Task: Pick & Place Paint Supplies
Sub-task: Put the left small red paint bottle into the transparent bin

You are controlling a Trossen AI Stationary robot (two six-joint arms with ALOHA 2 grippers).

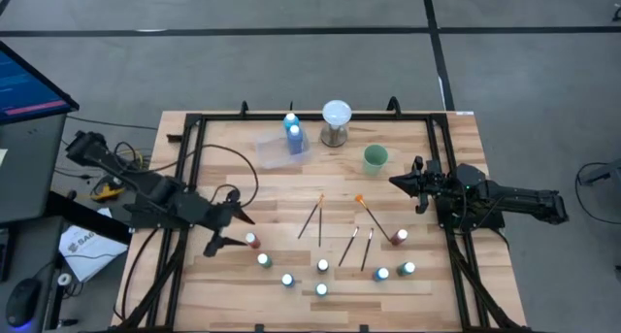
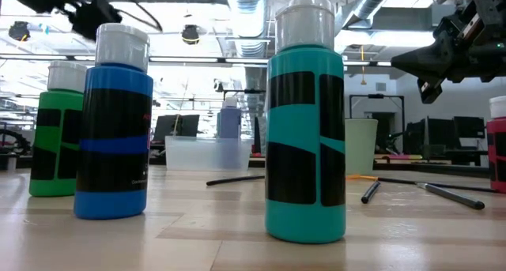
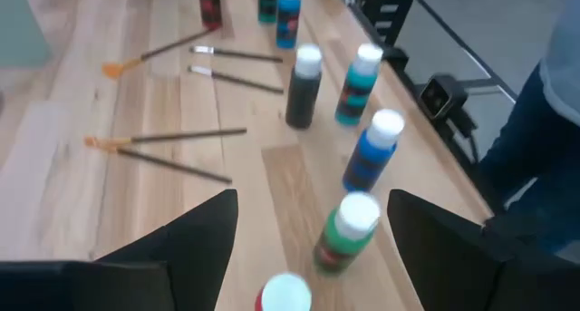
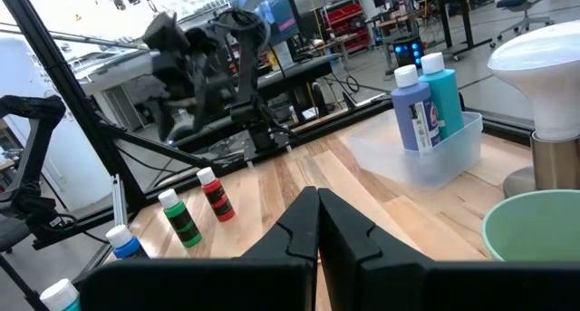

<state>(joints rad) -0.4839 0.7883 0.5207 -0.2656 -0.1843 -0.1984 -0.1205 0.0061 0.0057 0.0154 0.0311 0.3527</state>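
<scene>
Several small white-capped paint bottles stand on their bases along the table's near part, among them a red one [image 1: 252, 241], a green one [image 3: 344, 234] and a blue one [image 3: 372, 152]. Thin brushes [image 1: 310, 218] lie flat at mid-table. My left gripper [image 1: 231, 234] is open and empty, just left of the red bottle. In its wrist view [image 3: 313, 247] that bottle's cap [image 3: 285, 295] shows between the spread fingers. My right gripper [image 1: 396, 183] is shut and empty and hangs above the table right of centre. It also shows in its wrist view [image 4: 317, 222] and the low view [image 2: 427, 62].
A clear tub [image 1: 281, 147] holding two blue bottles [image 1: 292, 129] stands at the far middle. Beside it are a white globe on a metal base [image 1: 336, 121] and a green cup [image 1: 375, 158]. A black frame [image 1: 184, 178] runs along the table's edges.
</scene>
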